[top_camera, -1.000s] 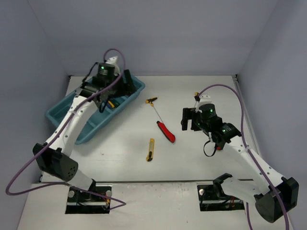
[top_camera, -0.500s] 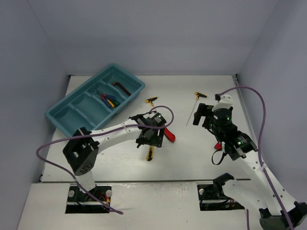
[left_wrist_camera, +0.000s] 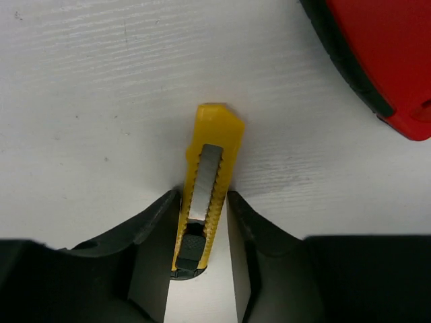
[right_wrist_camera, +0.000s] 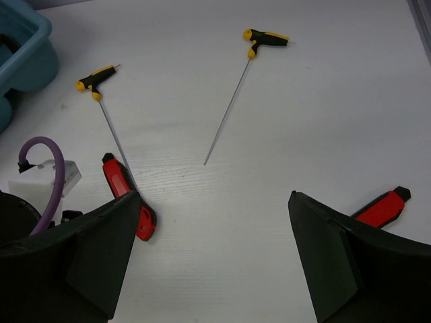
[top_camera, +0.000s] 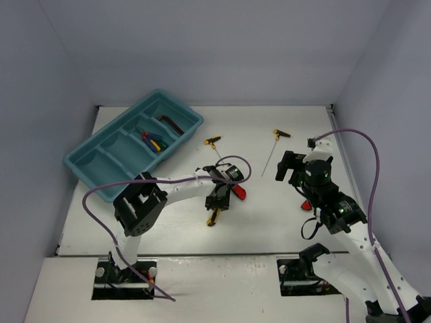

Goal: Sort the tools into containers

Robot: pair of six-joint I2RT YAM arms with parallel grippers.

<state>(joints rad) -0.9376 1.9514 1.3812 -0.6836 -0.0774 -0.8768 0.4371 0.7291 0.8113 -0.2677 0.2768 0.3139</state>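
We had the left gripper (left_wrist_camera: 203, 196) down on the table (left_wrist_camera: 67, 101), its jaws hugging both sides of the yellow utility knife (left_wrist_camera: 212, 148), which lay flat just beside the red utility knife (left_wrist_camera: 384, 60) and well apart from the teal tray (top_camera: 108, 129); whether they pinched it we could not tell. They sat near one end of the knife, so we judged it might pivot or slip out on the lift. The right gripper (right_wrist_camera: 214, 202) hovered wide open and empty.
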